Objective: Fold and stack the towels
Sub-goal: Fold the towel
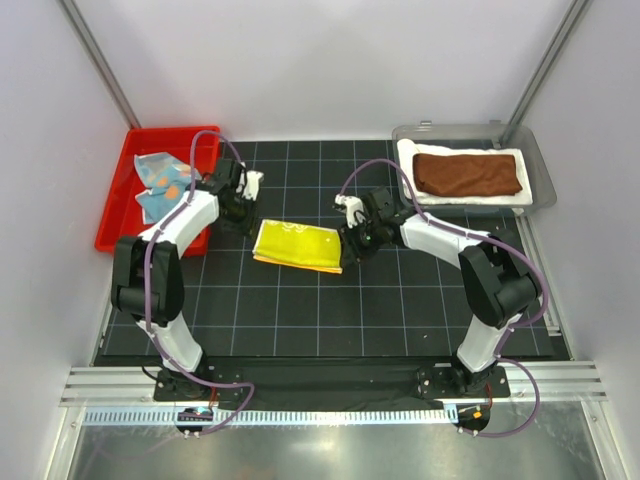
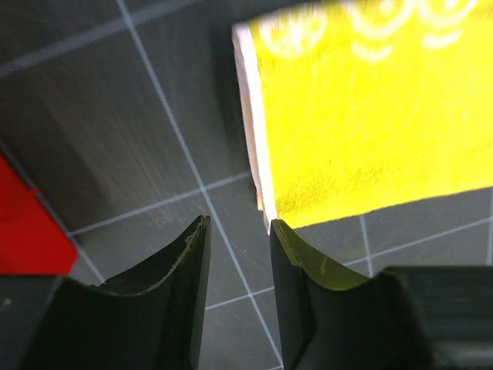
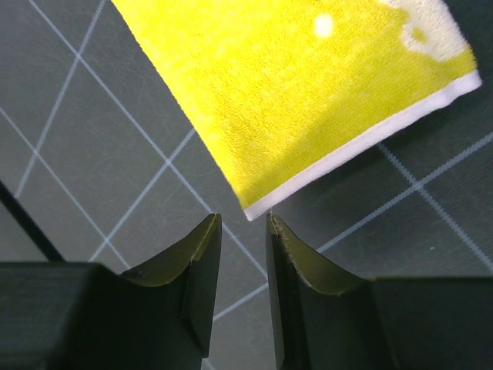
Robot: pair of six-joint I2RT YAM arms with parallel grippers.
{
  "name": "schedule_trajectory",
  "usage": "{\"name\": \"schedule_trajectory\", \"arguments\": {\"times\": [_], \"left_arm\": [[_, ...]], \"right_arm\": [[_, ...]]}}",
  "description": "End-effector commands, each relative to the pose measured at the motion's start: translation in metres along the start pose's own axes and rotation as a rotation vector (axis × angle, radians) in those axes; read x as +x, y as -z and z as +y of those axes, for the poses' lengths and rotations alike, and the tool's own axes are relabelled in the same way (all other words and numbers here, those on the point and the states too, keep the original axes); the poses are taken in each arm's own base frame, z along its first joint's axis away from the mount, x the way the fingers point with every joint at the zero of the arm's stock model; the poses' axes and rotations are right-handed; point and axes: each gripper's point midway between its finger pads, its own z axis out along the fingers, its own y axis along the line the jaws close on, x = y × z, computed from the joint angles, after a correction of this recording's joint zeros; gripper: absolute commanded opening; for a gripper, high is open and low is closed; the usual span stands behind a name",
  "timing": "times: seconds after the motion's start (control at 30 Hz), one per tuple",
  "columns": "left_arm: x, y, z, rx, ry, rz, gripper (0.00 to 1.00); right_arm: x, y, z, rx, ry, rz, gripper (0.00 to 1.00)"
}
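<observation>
The left arm (image 1: 165, 280) and right arm (image 1: 490, 280) rise from the near edge of the bench (image 1: 400, 310) and reach inward toward the yellow towel (image 1: 297, 246), which lies folded into a flat rectangle on the black gridded surface between them.

The left fingers (image 2: 181, 270) stand at the yellow towel's left end, slightly apart with a narrow gap and nothing between them. In the left wrist view, the towel's white-edged near corner sits just past one fingertip, apparently not gripped.

The right fingers (image 3: 300, 262) stand at the yellow towel's right end, also narrowly apart and empty. A white-hemmed corner of the towel lies just ahead of the tips, not between them.

Left of the yellow towel and further back, a red tray (image 1: 115, 225) holds the light blue towel (image 1: 160, 183), crumpled and unfolded, its orange spots showing.

Right of the yellow towel and further back, a clear bin (image 1: 540, 170) holds the white towel (image 1: 425, 198), laid flat, with the rust-brown towel (image 1: 468, 173) folded on top of it.
</observation>
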Motion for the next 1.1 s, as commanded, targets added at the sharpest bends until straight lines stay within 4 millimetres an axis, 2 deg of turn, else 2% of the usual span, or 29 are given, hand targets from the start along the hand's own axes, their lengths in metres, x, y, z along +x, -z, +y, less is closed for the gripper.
{"name": "schedule_trajectory", "arguments": {"times": [0.0, 0.1, 0.13, 0.2, 0.27, 0.33, 0.37, 0.43, 0.5, 0.57, 0.77, 0.8, 0.87, 0.9, 0.97, 1.03, 1.07], "left_arm": [[-0.04, 0.038, 0.001, -0.052, 0.058, -0.135, 0.41], [-0.047, 0.031, -0.023, 0.07, 0.097, -0.154, 0.38], [-0.039, 0.023, -0.036, 0.135, 0.135, -0.137, 0.38], [-0.04, 0.011, -0.05, 0.206, 0.16, -0.157, 0.36], [-0.023, -0.009, -0.056, 0.236, 0.237, -0.102, 0.35], [-0.017, -0.02, -0.052, 0.195, 0.266, -0.068, 0.34], [-0.007, -0.032, -0.045, 0.149, 0.309, -0.018, 0.34], [0.013, -0.04, -0.029, 0.039, 0.351, 0.073, 0.34], [0.021, -0.047, -0.023, 0.0, 0.35, 0.105, 0.33], [0.025, -0.048, -0.022, -0.014, 0.355, 0.104, 0.33], [0.0, -0.019, -0.024, -0.009, 0.358, 0.039, 0.36], [-0.013, -0.012, -0.027, 0.007, 0.355, 0.012, 0.37], [-0.021, -0.001, -0.028, 0.013, 0.347, -0.005, 0.4], [-0.033, 0.006, -0.028, 0.015, 0.343, -0.032, 0.41], [-0.038, 0.008, -0.026, 0.011, 0.329, -0.035, 0.42], [-0.038, 0.008, -0.019, -0.03, 0.321, -0.021, 0.42], [-0.033, 0.003, -0.014, -0.047, 0.325, 0.006, 0.42]], "right_arm": [[-0.03, 0.018, 0.023, -0.055, -0.066, -0.091, 0.37], [-0.049, 0.018, 0.031, -0.081, -0.144, -0.153, 0.36], [-0.054, 0.017, 0.031, -0.083, -0.159, -0.177, 0.35], [-0.069, 0.014, 0.031, -0.093, -0.188, -0.232, 0.33], [-0.074, 0.006, 0.026, -0.079, -0.234, -0.255, 0.33], [-0.065, -0.004, 0.02, -0.067, -0.267, -0.239, 0.34], [-0.058, -0.014, 0.016, -0.067, -0.278, -0.222, 0.34], [-0.042, -0.025, 0.011, -0.065, -0.304, -0.191, 0.34], [-0.023, -0.036, 0.007, -0.058, -0.324, -0.15, 0.34], [-0.014, -0.04, 0.002, -0.043, -0.326, -0.139, 0.33], [-0.013, -0.037, -0.001, -0.018, -0.322, -0.138, 0.33], [-0.013, -0.035, 0.001, -0.019, -0.321, -0.14, 0.33], [-0.019, -0.025, 0.006, -0.022, -0.321, -0.16, 0.33], [-0.022, -0.022, 0.009, -0.033, -0.331, -0.166, 0.33], [-0.033, -0.012, 0.022, -0.082, -0.327, -0.183, 0.33], [-0.045, -0.007, 0.03, -0.124, -0.353, -0.214, 0.31], [-0.044, -0.007, 0.037, -0.16, -0.358, -0.21, 0.31]]}}
